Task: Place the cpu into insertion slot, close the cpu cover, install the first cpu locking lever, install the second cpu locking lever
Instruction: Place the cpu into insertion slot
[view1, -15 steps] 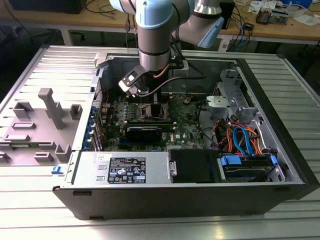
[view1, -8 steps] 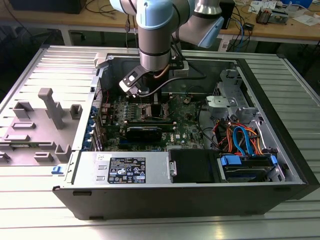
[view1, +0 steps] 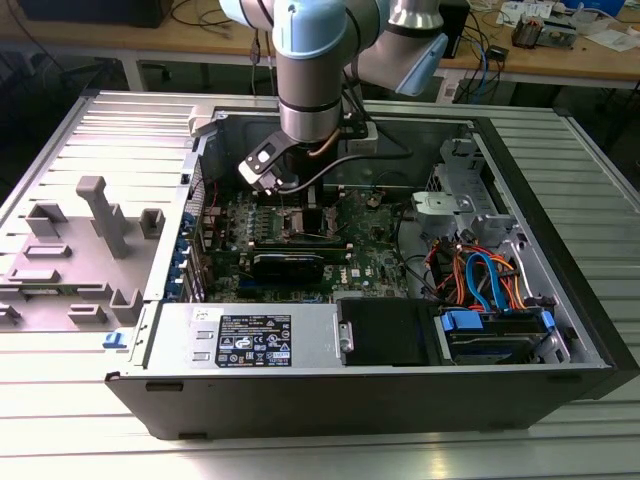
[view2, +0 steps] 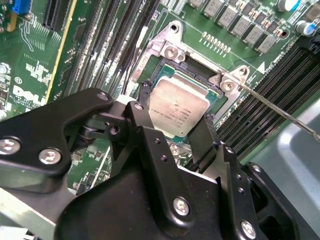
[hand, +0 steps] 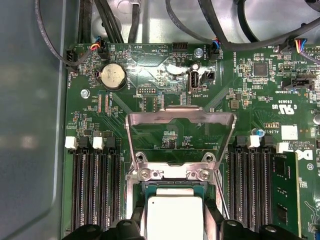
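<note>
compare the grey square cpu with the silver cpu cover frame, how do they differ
The dull silver-grey square cpu is a solid plate; the thin silver metal cpu cover is an open frame with a large window. The cpu lies flat over the dark square insertion slot; the cpu cover is swung open, away from it. The cpu cover is wider than the cpu. Both are squarish silver metal.

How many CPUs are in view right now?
1. The cpu is at the slot, beside the open cover, partly hidden by the tool.
</note>
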